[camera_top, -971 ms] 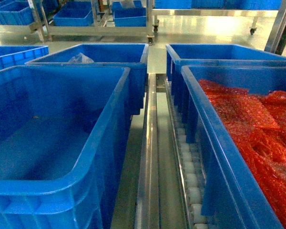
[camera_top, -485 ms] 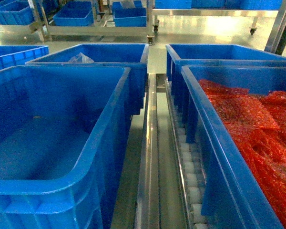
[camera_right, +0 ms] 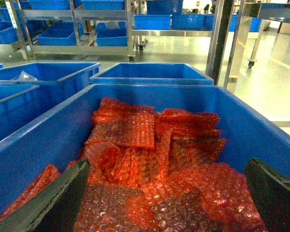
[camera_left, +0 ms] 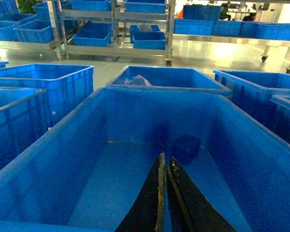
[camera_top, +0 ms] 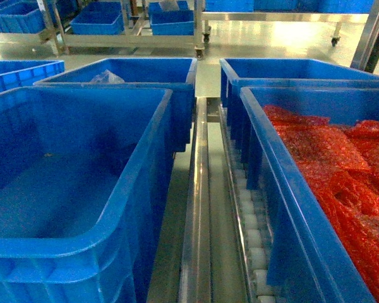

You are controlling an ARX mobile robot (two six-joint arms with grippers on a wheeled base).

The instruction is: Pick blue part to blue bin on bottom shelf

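We see the left gripper pressed shut above the blue bin, near a dark blue part inside; the right gripper gapes wide over red bubble-wrap bags.

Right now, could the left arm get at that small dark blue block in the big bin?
Probably yes. The left gripper is shut, just short of the blue block, inside the open-topped bin, and nothing lies between them; it must open first.
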